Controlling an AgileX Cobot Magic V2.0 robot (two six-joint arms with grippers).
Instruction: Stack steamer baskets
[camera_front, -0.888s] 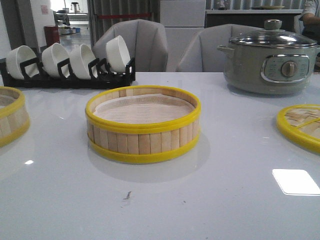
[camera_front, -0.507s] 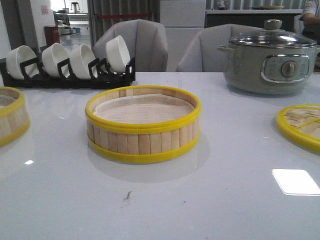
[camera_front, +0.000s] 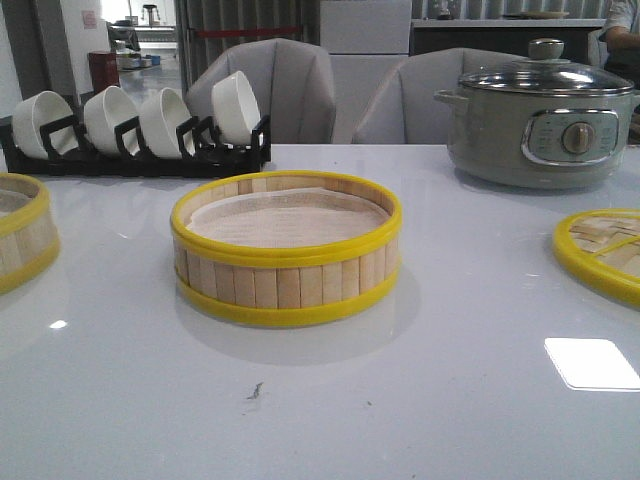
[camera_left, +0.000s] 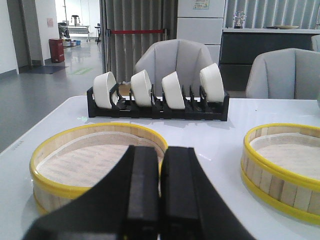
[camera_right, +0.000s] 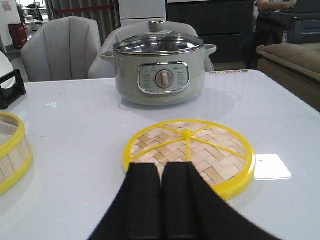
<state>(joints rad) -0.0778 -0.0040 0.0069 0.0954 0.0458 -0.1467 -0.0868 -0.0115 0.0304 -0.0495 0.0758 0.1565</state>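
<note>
One steamer basket (camera_front: 286, 252) with pale slats and yellow rims stands in the middle of the table; it also shows in the left wrist view (camera_left: 287, 167) and at the edge of the right wrist view (camera_right: 11, 155). A second steamer basket (camera_front: 20, 231) sits at the left edge, seen closer in the left wrist view (camera_left: 87, 162). My left gripper (camera_left: 162, 150) is shut and empty, just before that second basket's near rim. My right gripper (camera_right: 162, 167) is shut and empty, in front of the flat woven lid (camera_right: 192, 152). Neither gripper appears in the front view.
A black rack with several white bowls (camera_front: 140, 125) stands at the back left. A grey electric pot with a glass lid (camera_front: 545, 115) stands at the back right. The woven lid (camera_front: 605, 250) lies at the right edge. Grey chairs stand behind the table.
</note>
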